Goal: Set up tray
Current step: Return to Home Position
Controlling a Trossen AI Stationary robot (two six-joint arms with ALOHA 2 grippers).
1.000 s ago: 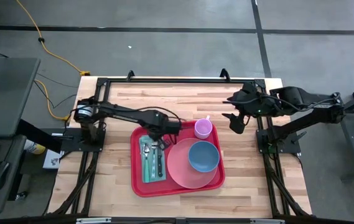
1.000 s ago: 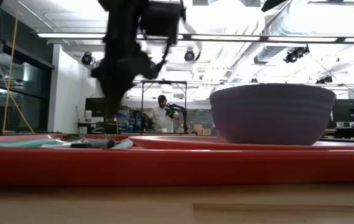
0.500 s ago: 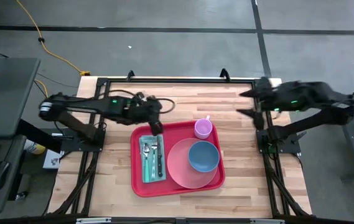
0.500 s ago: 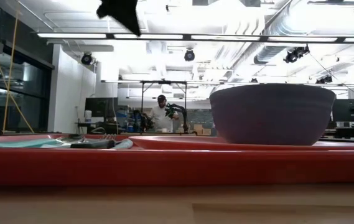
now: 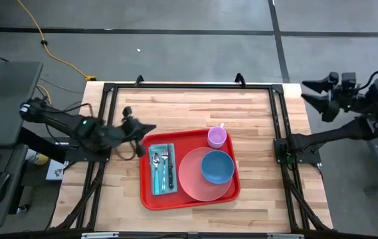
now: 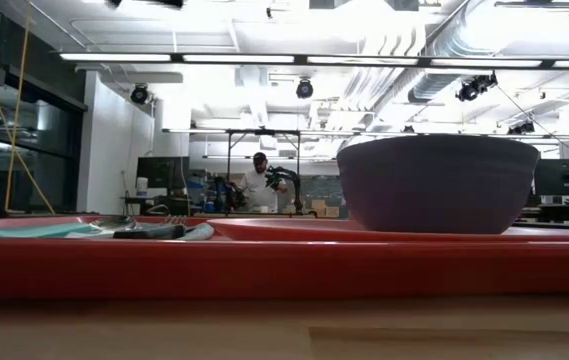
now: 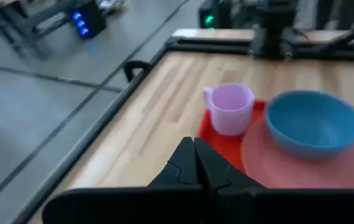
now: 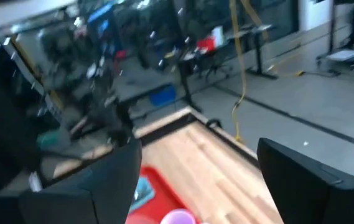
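Left tool (image 5: 140, 129), fingers pressed together, hangs just beside the tray (image 5: 190, 139), at one corner. We find that tray in the middle of the bench (image 5: 195, 106), carrying teal napkin (image 5: 157, 186), cutlery (image 5: 165, 166), plate (image 5: 192, 183), blue bowl (image 5: 216, 166) and cup (image 5: 216, 137). Right tool (image 5: 311, 93), fingers spread apart, hangs well apart from the tray, past the bench edge.

A robotics lab or workshop: bare ceiling ducts (image 6: 444, 50) and strip lights (image 6: 264, 58) overhead, a grey concrete floor (image 5: 175, 46) crossed by a yellow cable (image 5: 34, 26), and a person (image 6: 258, 180) working far beyond the black-framed wooden tabletop (image 5: 189, 106).
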